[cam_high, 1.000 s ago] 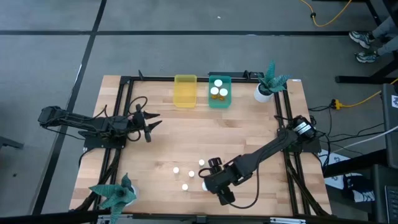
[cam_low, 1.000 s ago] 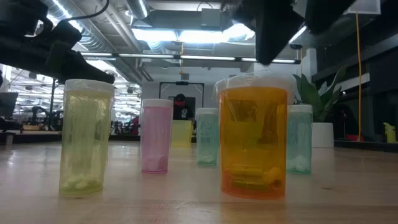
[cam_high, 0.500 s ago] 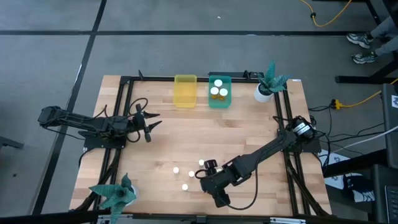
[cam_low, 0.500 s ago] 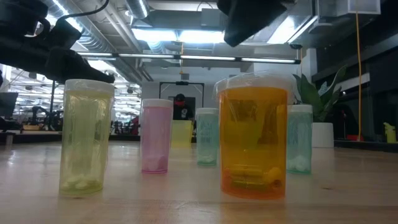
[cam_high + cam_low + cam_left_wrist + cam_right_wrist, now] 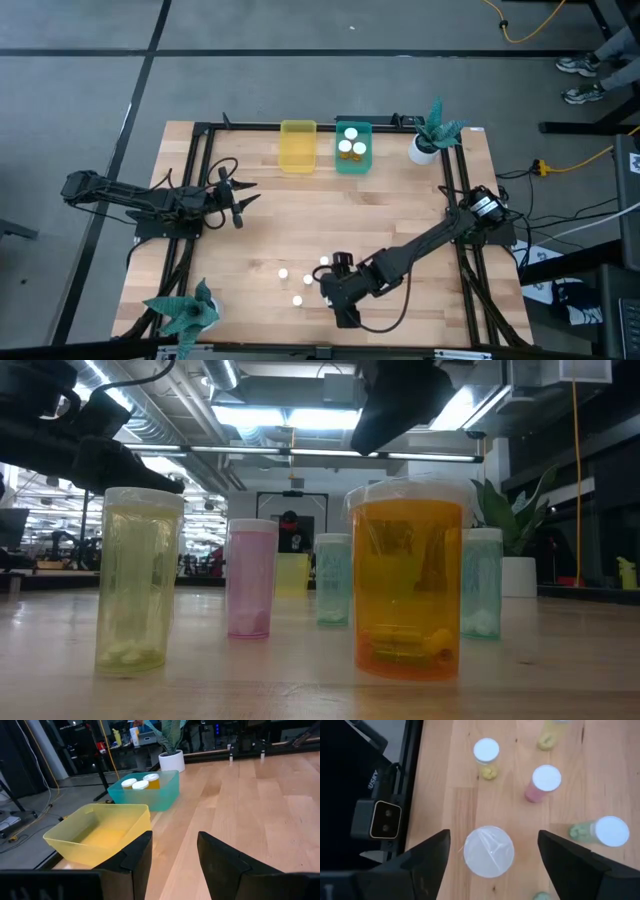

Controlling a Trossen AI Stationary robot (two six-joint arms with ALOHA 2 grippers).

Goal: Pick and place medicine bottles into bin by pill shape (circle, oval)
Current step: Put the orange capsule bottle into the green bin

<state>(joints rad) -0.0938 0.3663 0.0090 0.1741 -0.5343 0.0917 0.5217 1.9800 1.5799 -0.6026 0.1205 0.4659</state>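
Observation:
Several small white-capped bottles stand on the table near its front edge. In the low view they are yellow-green, pink, teal and a wide orange one. My right gripper hangs open above the orange bottle. In the right wrist view its white cap shows between the spread fingers, clear of both. My left gripper is open and empty at the table's left. The yellow bin and the teal bin stand at the far edge. Three orange bottles are in the teal bin.
A white plant pot stands at the far right beside the teal bin. A green plant is at the near left corner. A small camera sits at the table's front edge close to the orange bottle. Bare wood lies in the middle.
My right gripper has shifted a little toward the table's left edge, staying above the orange bottle. No bottle has moved.

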